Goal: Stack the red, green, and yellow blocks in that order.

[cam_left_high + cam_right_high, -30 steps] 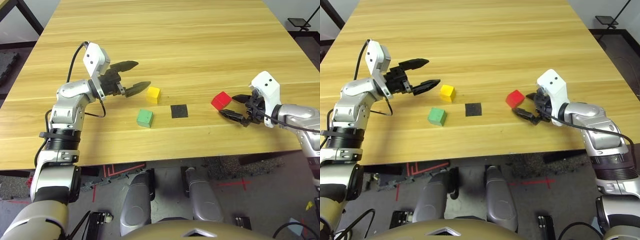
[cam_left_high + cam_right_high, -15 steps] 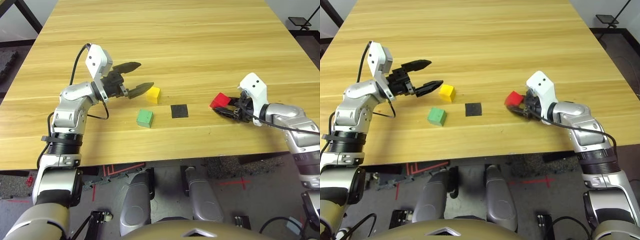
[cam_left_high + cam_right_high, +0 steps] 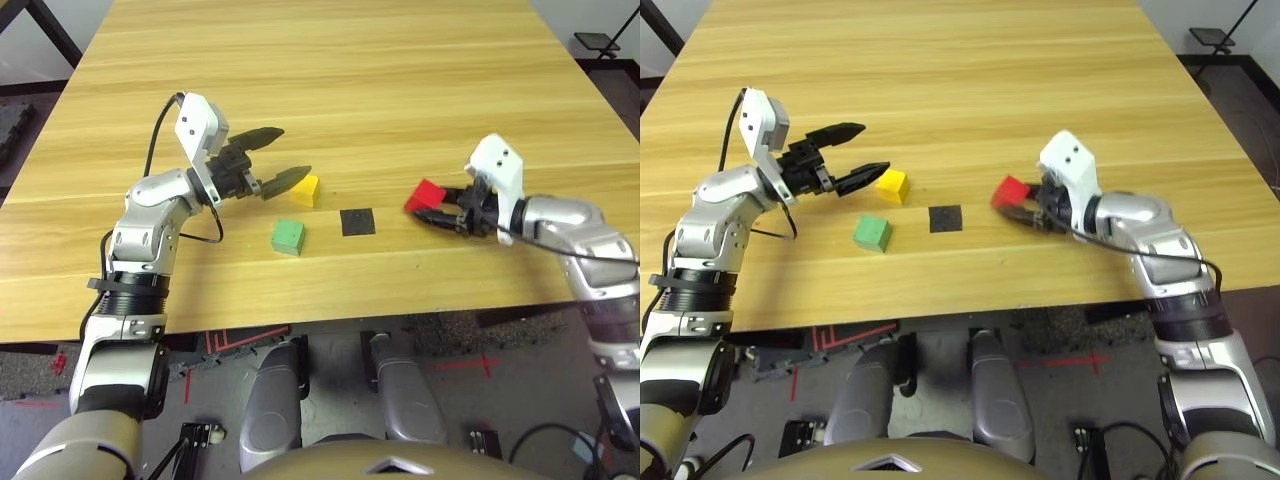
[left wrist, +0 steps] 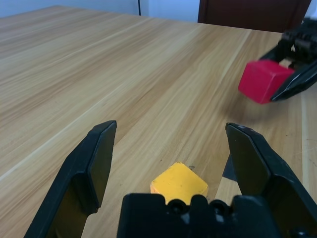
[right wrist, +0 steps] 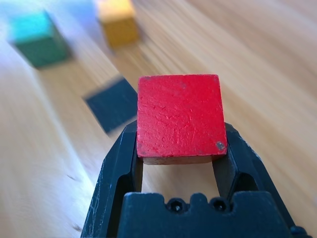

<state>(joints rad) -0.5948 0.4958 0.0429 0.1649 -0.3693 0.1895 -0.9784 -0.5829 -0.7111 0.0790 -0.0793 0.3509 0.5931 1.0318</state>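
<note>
The left claw (image 3: 283, 158) hangs spread wide well above the bench (image 3: 400, 80), its two fingers higher than the yellow block (image 3: 306, 190), which sits on the wood toward the near edge, left of centre. The green block (image 3: 288, 236) lies just beside it, nearer the robot's edge of the bench and apart from both fingers. Between the blocks and the right arm sits a flat black patch (image 3: 357, 221).

Further right, the right claw (image 5: 176, 173) is clenched on the red block (image 3: 425, 194), pinching it by two opposite faces and carrying it clear of the wood, near the patch's right side.

The step in hand looks to be setting the red block down as the base of the stack. To do it well, the block should come down flat with its faces level, since a tilted base would spoil everything placed on it. The fingers should part only once the underside is fully seated, then withdraw straight back so they do not drag it. The left claw does best to hold off closing on yellow: green goes on next.
</note>
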